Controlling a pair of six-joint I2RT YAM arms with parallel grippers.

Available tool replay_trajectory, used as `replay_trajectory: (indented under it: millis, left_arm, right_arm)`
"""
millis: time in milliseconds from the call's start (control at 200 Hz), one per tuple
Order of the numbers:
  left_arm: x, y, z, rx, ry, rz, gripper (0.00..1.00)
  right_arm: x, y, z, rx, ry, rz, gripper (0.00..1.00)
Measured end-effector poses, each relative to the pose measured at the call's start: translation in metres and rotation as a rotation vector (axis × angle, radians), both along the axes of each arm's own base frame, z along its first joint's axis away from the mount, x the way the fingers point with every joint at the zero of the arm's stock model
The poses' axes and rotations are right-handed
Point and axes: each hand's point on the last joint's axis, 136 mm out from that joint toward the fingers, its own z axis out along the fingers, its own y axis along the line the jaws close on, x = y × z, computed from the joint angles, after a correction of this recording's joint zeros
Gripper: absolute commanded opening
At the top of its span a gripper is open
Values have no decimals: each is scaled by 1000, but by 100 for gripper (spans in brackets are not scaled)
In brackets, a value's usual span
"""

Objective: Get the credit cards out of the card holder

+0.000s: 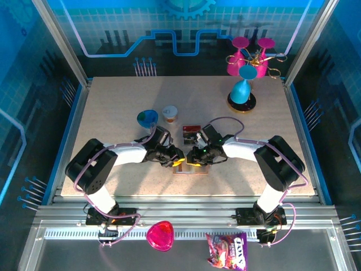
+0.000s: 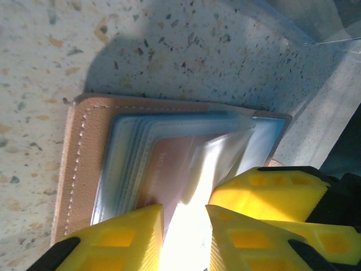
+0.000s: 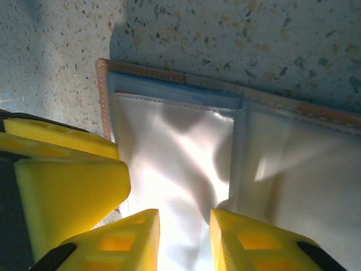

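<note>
1. Left gripper point(image 2: 185, 210) and right gripper point(image 3: 185, 213) up close. Jaws sit narrowly apart, and glare hides any grip.
2. Card holder point(image 2: 79, 158) lies open under both. The sleeved credit card point(image 2: 169, 169) looks thin and slippery — we'd pinch an exposed edge.

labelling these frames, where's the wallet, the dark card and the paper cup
wallet point(image 2: 76, 164), left wrist view, on its tan stitched leather edge
dark card point(image 1: 192, 129), top view, on its middle
paper cup point(image 1: 170, 113), top view, on its open top
</note>
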Motion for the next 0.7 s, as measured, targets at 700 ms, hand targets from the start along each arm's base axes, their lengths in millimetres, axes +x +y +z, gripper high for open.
replay_trajectory:
  millis: [700]
  left_arm:
    - [4, -5, 6, -11, -7, 3, 25]
  right_arm:
    - [5, -7, 34, 32, -60, -25, 35]
